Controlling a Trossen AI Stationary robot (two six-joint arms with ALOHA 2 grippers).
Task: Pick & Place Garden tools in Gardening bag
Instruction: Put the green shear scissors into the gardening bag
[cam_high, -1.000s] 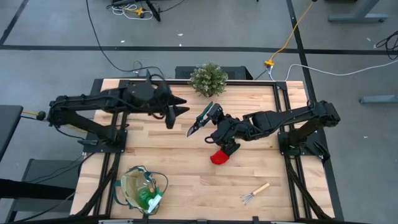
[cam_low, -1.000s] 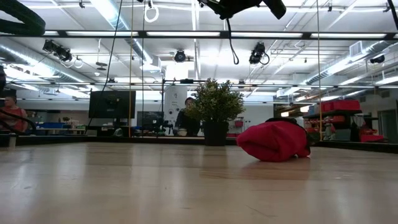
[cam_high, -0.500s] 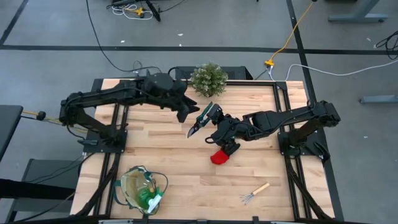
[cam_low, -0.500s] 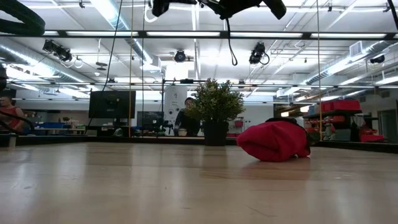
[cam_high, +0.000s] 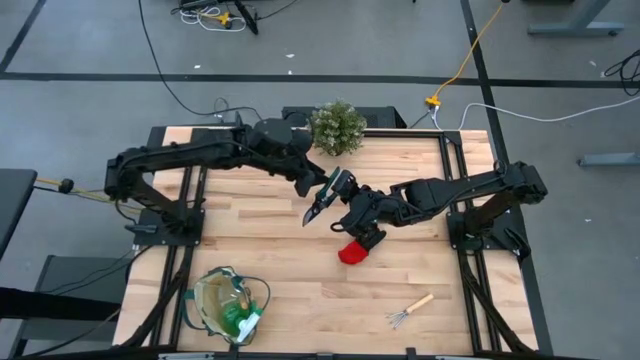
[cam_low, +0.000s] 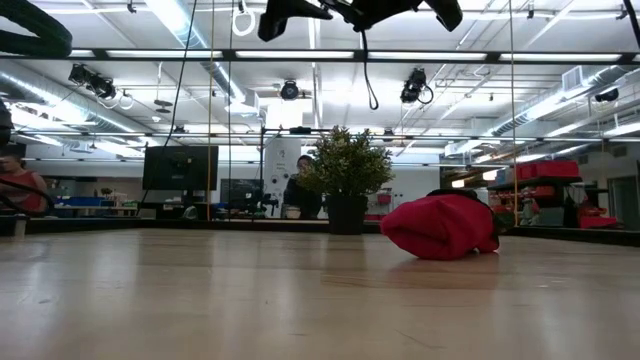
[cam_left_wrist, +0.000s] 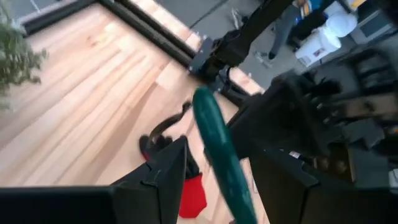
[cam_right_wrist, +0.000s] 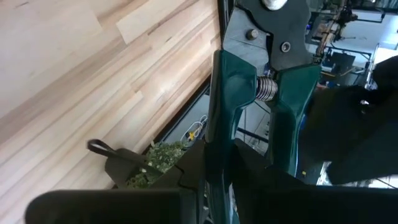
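Observation:
The pruning shears, with green handles and dark blades, hang in the air over the table's middle, and my right gripper is shut on them. My left gripper has come in from the left and is open. In the left wrist view its fingers stand on either side of one green handle; I cannot tell whether they touch it. The red-and-black glove lies on the table below the right arm. The tan gardening bag stands near the front left with the green spray bottle in it. My right gripper pinches a green handle of the shears between its two fingers, short of the spring. The fingers lie roughly along the handle. The shears are lifted clear of the table, and their blades point toward the near left.
A bushy potted plant stands at the far edge, just behind both grippers. A wooden-handled mini rake lies near the front right. Bare wood lies between the glove and the bag. People and desks show in the room beyond.
My left gripper has travelled toward the table's right and slightly down, rolling its wrist as it went. It has closed in on the shears, and its fingers now flank a handle. The shears and the glove have kept still.

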